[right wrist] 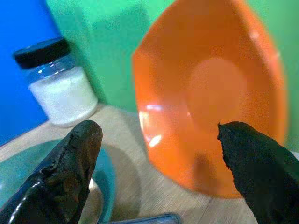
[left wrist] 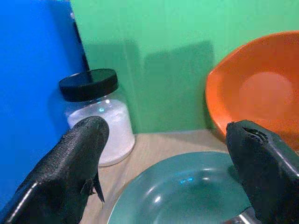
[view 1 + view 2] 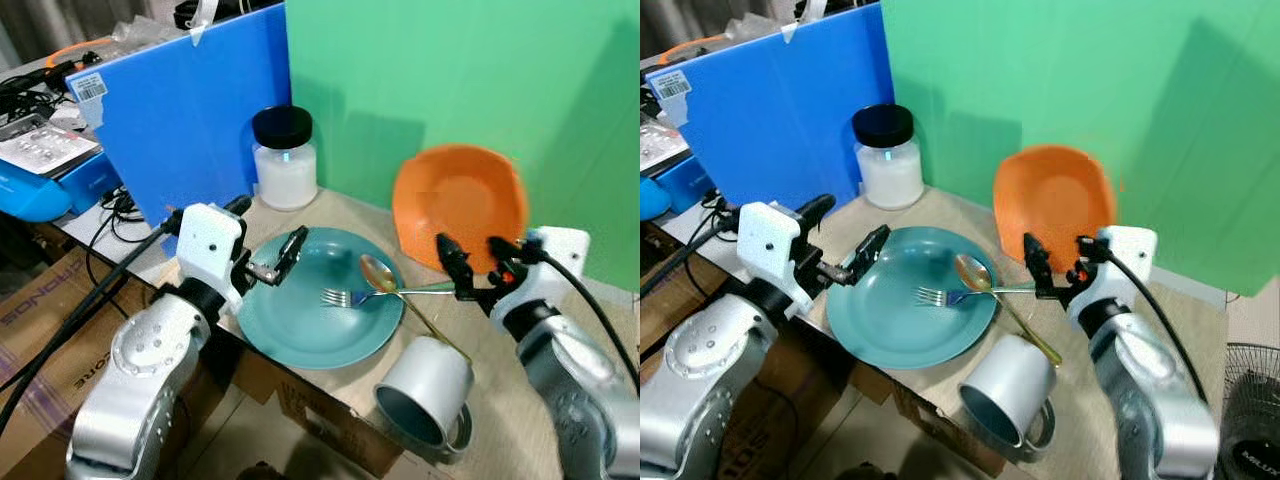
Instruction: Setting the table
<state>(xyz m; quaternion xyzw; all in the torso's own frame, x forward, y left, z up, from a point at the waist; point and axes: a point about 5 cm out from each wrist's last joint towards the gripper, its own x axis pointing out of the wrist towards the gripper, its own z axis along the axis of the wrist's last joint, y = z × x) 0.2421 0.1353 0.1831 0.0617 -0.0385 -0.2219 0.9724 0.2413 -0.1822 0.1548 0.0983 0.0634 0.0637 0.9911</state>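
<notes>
Here the fork (image 3: 350, 296) lies crosswise on the plate (image 3: 300, 340), tines toward the left claw (image 3: 268, 246), both claws spread wide.

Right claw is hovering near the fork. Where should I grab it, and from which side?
Take the fork by its handle end, which sticks out past the teal plate rim toward the right claw. Probably come from above on the robot's right, fingers straddling the thin handle. The tines lie inside the plate and the gold spoon crosses nearby, so stay clear of that middle stretch.

blue board (image 3: 190, 110), green backdrop (image 3: 480, 90), cardboard box (under table) (image 3: 50, 330)
</notes>
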